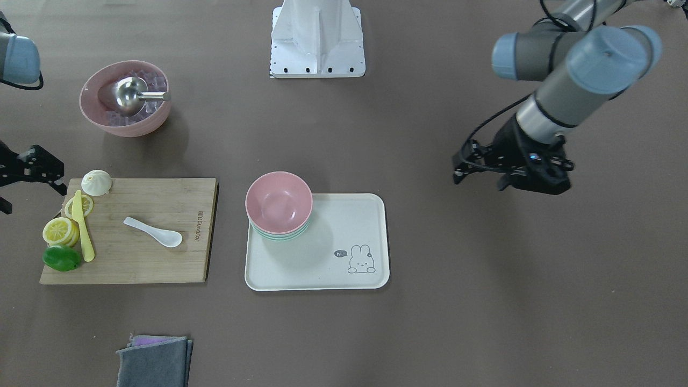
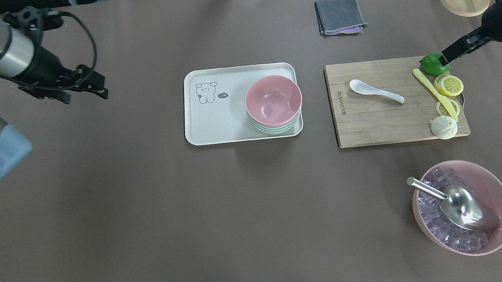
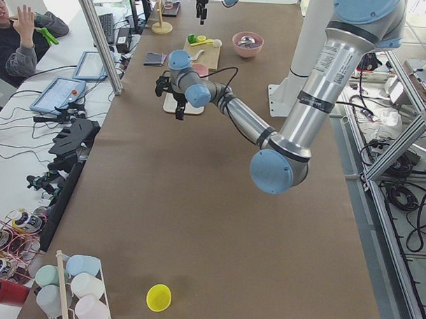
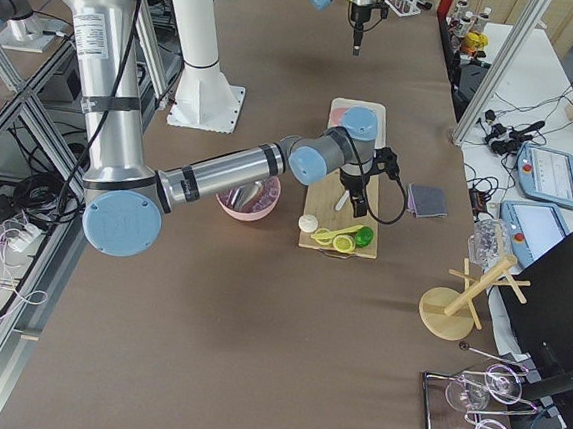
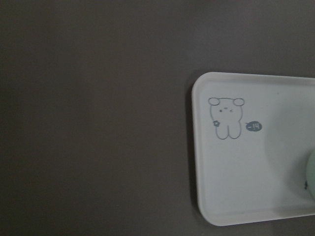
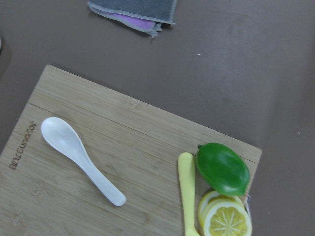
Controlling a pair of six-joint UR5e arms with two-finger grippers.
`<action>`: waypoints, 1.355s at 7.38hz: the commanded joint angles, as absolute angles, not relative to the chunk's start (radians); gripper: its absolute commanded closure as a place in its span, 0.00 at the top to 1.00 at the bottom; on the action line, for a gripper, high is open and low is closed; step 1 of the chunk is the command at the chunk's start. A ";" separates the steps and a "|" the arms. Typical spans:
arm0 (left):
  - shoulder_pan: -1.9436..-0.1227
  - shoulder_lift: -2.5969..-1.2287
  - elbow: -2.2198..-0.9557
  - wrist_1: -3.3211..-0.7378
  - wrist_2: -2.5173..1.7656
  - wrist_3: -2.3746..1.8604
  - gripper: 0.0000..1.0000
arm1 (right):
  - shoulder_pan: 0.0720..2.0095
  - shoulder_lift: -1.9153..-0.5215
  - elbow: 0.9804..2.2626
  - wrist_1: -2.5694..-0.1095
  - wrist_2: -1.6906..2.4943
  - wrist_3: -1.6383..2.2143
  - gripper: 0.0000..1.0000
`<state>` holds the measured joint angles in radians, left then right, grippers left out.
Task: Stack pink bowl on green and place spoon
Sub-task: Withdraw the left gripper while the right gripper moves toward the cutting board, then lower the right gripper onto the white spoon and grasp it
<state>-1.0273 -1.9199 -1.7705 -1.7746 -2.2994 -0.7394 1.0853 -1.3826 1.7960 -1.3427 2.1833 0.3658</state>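
The pink bowl (image 1: 278,201) sits nested on the green bowl (image 1: 280,236) at a corner of the white tray (image 1: 344,236); the stack also shows in the overhead view (image 2: 273,99). The white spoon (image 2: 375,91) lies on the wooden cutting board (image 2: 372,122), also in the right wrist view (image 6: 81,160). My left gripper (image 2: 85,96) is open and empty above bare table, well left of the tray. My right gripper (image 2: 447,58) hovers over the board's far right corner by the lime (image 2: 431,63); it looks open and empty.
Lemon slices (image 2: 449,85), a yellow knife (image 2: 434,91) and a white bun (image 2: 444,127) lie on the board's right end. A large pink bowl of ice with a metal scoop (image 2: 461,204) stands near the robot. A folded grey cloth (image 2: 340,16) and a wooden stand (image 2: 462,1) lie beyond.
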 commanded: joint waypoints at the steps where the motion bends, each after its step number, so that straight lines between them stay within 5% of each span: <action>1: -1.254 -1.693 -1.775 -1.769 -2.388 -0.277 0.99 | 0.939 -1.322 1.787 -1.341 2.055 0.356 1.00; 4: -1.420 -1.559 -1.715 -1.769 -2.428 0.029 0.99 | 0.885 -1.272 1.718 -1.339 2.039 0.201 1.00; 10: -1.420 -1.555 -1.712 -1.772 -2.430 0.023 0.99 | 0.850 -1.266 1.526 -1.118 2.051 -0.023 0.89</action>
